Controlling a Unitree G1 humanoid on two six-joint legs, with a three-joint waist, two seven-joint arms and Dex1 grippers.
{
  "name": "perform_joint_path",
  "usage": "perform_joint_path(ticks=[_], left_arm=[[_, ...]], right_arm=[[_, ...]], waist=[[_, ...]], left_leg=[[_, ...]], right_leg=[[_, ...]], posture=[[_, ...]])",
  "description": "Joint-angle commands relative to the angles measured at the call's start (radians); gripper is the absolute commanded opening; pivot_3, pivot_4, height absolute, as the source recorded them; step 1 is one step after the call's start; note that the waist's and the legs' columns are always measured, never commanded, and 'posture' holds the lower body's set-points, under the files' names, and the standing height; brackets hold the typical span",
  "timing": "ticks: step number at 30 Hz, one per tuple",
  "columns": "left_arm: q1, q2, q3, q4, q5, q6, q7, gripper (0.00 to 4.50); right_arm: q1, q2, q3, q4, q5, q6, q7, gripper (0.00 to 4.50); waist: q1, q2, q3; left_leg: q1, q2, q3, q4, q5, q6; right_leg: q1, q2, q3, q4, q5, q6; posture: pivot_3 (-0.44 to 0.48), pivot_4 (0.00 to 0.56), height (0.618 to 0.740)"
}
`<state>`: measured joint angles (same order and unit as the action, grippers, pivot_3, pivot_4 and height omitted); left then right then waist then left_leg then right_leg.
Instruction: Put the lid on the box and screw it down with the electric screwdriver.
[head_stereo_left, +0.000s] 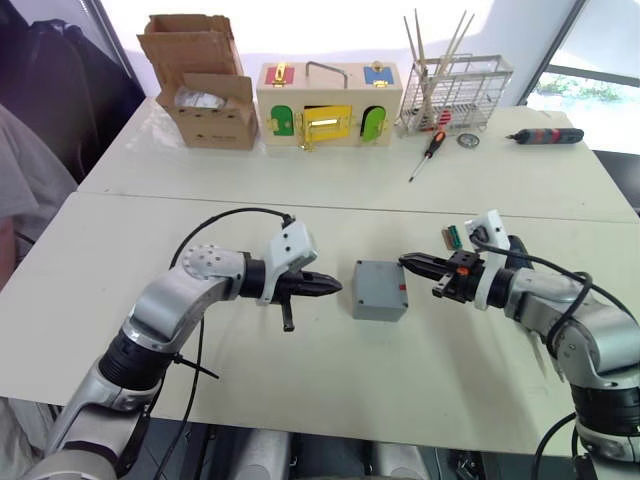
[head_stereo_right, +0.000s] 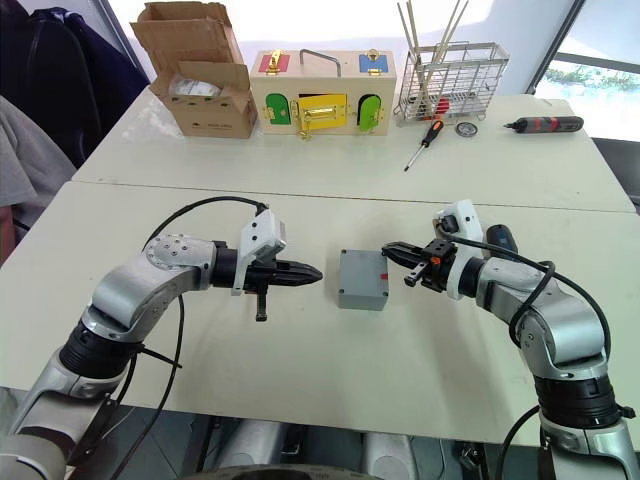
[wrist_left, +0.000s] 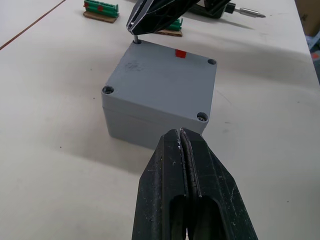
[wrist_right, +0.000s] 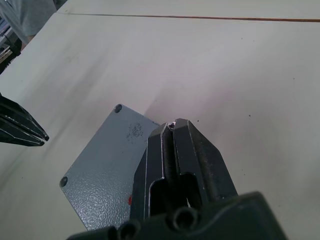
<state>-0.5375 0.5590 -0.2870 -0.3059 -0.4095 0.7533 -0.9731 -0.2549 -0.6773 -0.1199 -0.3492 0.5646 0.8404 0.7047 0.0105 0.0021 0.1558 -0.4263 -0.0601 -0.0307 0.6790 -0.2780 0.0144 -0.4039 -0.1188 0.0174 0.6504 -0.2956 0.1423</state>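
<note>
The grey box (head_stereo_left: 379, 300) stands mid-table with the lid (wrist_left: 160, 75) seated flush on top, a red mark (wrist_left: 180, 53) at the lid's right edge. My right gripper (head_stereo_left: 405, 263) hangs over the box's far right corner, shut on a small screw (wrist_left: 136, 38) whose tip meets that corner hole. My left gripper (head_stereo_left: 336, 287) is shut and empty, pointing at the box's left side a short gap away. The electric screwdriver (wrist_left: 220, 7) lies behind my right gripper, largely covered by the arm, its metal bit (wrist_left: 248, 12) showing.
Two green terminal blocks (wrist_left: 101, 7) lie to the right of the box. Along the far table stand a cardboard box (head_stereo_left: 205, 85), a wooden box with coloured doors (head_stereo_left: 328, 105) and a wire rack (head_stereo_left: 455, 90). A hand screwdriver (head_stereo_left: 427, 152) and a red-banded driver (head_stereo_left: 545, 136) lie nearby.
</note>
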Motion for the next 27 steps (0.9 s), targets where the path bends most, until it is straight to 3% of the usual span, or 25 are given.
perform_joint_path(ticks=[1, 3, 6, 7, 10, 12, 21, 24, 27], left_arm=[[-0.015, -0.003, 0.011, -0.017, 0.000, -0.019, 0.005, 0.00], [-0.016, -0.004, 0.012, -0.018, 0.000, -0.018, 0.007, 0.00], [-0.018, -0.009, 0.014, -0.017, 0.001, -0.018, 0.012, 0.00], [-0.018, -0.010, 0.014, -0.018, 0.000, -0.018, 0.012, 0.00], [-0.021, -0.017, 0.014, -0.020, -0.002, -0.018, 0.016, 0.00], [-0.025, -0.022, 0.018, -0.024, -0.006, -0.018, 0.017, 0.00], [-0.047, -0.050, 0.001, -0.098, -0.039, -0.014, 0.001, 0.00], [-0.047, -0.073, -0.011, -0.111, -0.045, -0.025, -0.001, 0.00], [-0.034, -0.097, -0.034, -0.109, -0.029, -0.051, 0.010, 0.00]], right_arm=[[-0.004, -0.017, 0.008, -0.007, -0.009, -0.021, 0.012, 0.02], [-0.005, -0.022, 0.011, -0.006, -0.017, -0.026, 0.016, 0.02], [-0.007, -0.038, 0.014, -0.001, -0.026, -0.030, 0.026, 0.95], [-0.009, -0.046, 0.012, -0.003, -0.030, -0.030, 0.028, 1.32], [-0.018, -0.079, -0.005, -0.006, -0.031, -0.027, 0.041, 2.98], [-0.044, -0.118, -0.040, -0.004, -0.021, -0.005, 0.044, 3.78], [-0.209, -0.405, -0.157, 0.161, 0.007, 0.147, 0.121, 3.78], [-0.301, -0.505, -0.111, 0.263, -0.037, 0.191, 0.132, 4.40], [-0.367, -0.610, -0.018, 0.357, -0.095, 0.213, 0.180, 4.48]], waist=[[0.000, 0.000, 0.000], [0.000, 0.000, 0.000], [0.000, 0.000, 0.000], [0.000, 0.000, 0.000], [0.000, 0.000, 0.000], [0.000, 0.000, 0.000], [0.000, 0.000, 0.000], [-0.001, 0.000, 0.000], [0.000, 0.001, 0.000]], left_leg=[[0.000, 0.000, 0.000, 0.000, 0.000, 0.000], [0.000, 0.000, 0.000, 0.000, 0.000, 0.000], [0.000, 0.000, 0.000, 0.000, 0.000, 0.000], [0.000, 0.000, 0.000, 0.000, 0.000, 0.000], [0.000, 0.000, 0.000, 0.000, 0.000, 0.000], [0.000, 0.000, 0.000, 0.000, 0.000, 0.000], [0.000, 0.000, 0.000, 0.000, 0.000, 0.000], [0.000, 0.000, 0.001, 0.000, 0.000, 0.000], [0.000, 0.001, 0.001, -0.001, 0.000, 0.000]], right_leg=[[0.000, 0.000, 0.000, 0.000, 0.000, 0.000], [0.000, 0.000, 0.000, 0.000, 0.000, 0.000], [0.000, 0.000, 0.000, 0.000, 0.000, 0.000], [0.000, 0.000, 0.000, 0.000, 0.000, 0.000], [0.000, 0.000, 0.000, 0.000, 0.000, 0.000], [0.000, 0.000, 0.000, 0.000, 0.000, 0.000], [0.000, 0.000, 0.000, -0.001, 0.000, 0.000], [0.000, -0.001, 0.000, -0.001, 0.000, 0.000], [0.000, 0.000, 0.000, -0.001, 0.000, 0.000]], posture=[[0.000, 0.150, 0.739], [0.000, 0.150, 0.739], [0.000, 0.150, 0.739], [0.000, 0.150, 0.739], [0.000, 0.150, 0.739], [0.000, 0.150, 0.739], [0.000, 0.150, 0.739], [0.000, 0.150, 0.739], [0.000, 0.150, 0.739]])
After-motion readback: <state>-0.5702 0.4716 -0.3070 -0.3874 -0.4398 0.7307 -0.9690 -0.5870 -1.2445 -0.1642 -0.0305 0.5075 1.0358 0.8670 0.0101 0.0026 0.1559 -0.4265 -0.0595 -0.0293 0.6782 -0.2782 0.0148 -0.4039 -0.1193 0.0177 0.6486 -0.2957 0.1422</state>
